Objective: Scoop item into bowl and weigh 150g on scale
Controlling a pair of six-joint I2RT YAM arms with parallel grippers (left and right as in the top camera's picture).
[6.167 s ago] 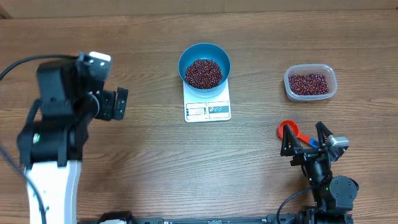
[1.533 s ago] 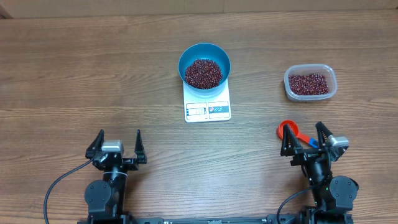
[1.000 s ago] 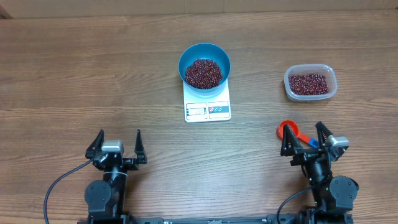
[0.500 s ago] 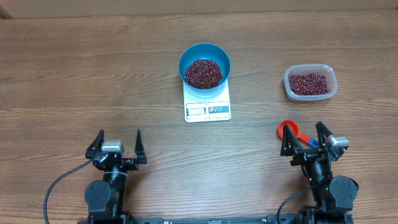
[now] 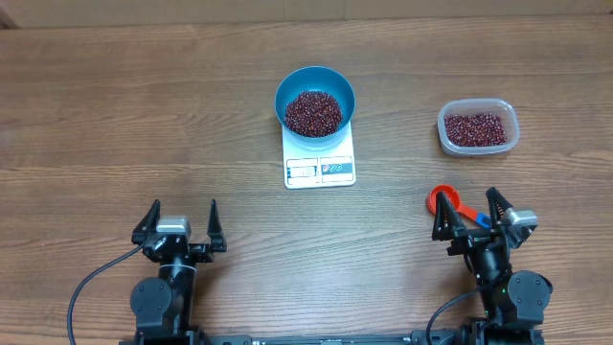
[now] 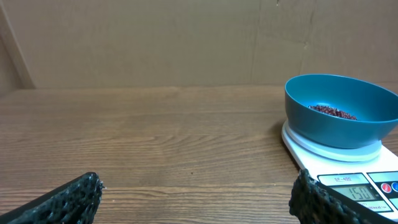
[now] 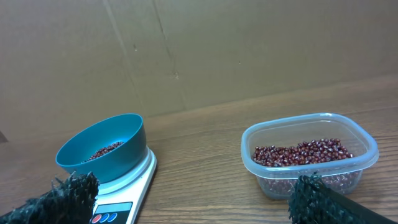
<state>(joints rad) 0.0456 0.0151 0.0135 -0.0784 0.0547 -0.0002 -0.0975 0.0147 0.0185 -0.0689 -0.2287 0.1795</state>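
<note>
**Resting both arms at the near edge, bowl loaded on the scale**

The left gripper (image 5: pixel 182 213) and the right gripper (image 5: pixel 467 213) sit low at the near side of the wooden table (image 5: pixel 115 115). Each has its fingers spread wide, with nothing between them.

The blue bowl (image 5: pixel 315 101) stands squarely on the white kitchen scale (image 5: pixel 320 165), far forward of both arms and roughly between them. A heap of red-brown beans (image 5: pixel 312 112) covers its bottom. In the left wrist view the display (image 6: pixel 357 191) appears to show the target figure, so I judge the weighing done or very nearly so.

If the weight needs trimming, the move turns on the orange-red scoop (image 5: pixel 444 201). It lies on the table just beside the right gripper, with its cup ahead of the inner finger. Its handle appears to run diagonally back under that gripper toward a blue end piece. The clear plastic container (image 5: pixel 478 127), where more beans remain, is straight ahead of the right arm and well apart from the left. The right arm is plainly nearer to both. It would have to turn its wrist to meet the slanted handle, then carry the scoop left and forward to reach the bowl.
</note>
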